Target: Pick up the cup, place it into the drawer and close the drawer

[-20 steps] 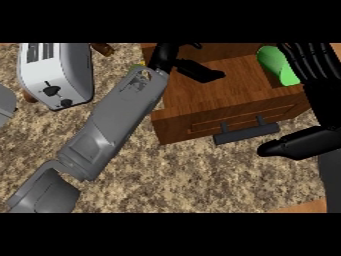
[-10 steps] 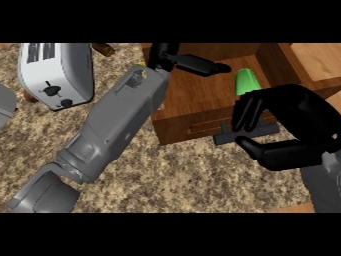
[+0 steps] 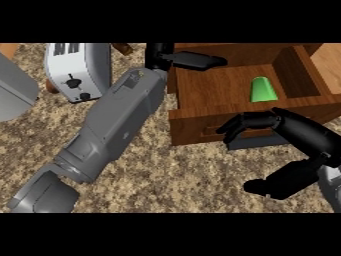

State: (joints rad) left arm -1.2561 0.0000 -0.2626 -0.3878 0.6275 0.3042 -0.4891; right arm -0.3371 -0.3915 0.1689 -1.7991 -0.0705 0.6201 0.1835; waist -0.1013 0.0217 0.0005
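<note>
The green cup (image 3: 262, 90) lies inside the open wooden drawer (image 3: 225, 95), near its right wall, clear of both hands. The drawer stands pulled out over the speckled bench (image 3: 173, 175).

The right robot hand (image 3: 306, 137) sits just in front of the drawer's front panel, at the lower right. Its fingers (image 3: 250, 122) are curled forward toward the dark handle (image 3: 254, 141) on the panel, and the thumb (image 3: 280, 181) hangs lower, well apart from them, so the hand is spread fairly wide and grips nothing that can be seen. Whether the fingertips touch the panel cannot be told.

The left grey forearm (image 3: 117, 125) runs diagonally up from the lower left. The left robot hand (image 3: 184, 59) reaches over the drawer's back left corner, fingers stretched out straight to the right and holding nothing.

A white toaster (image 3: 77, 70) stands on the bench left of the drawer.
</note>
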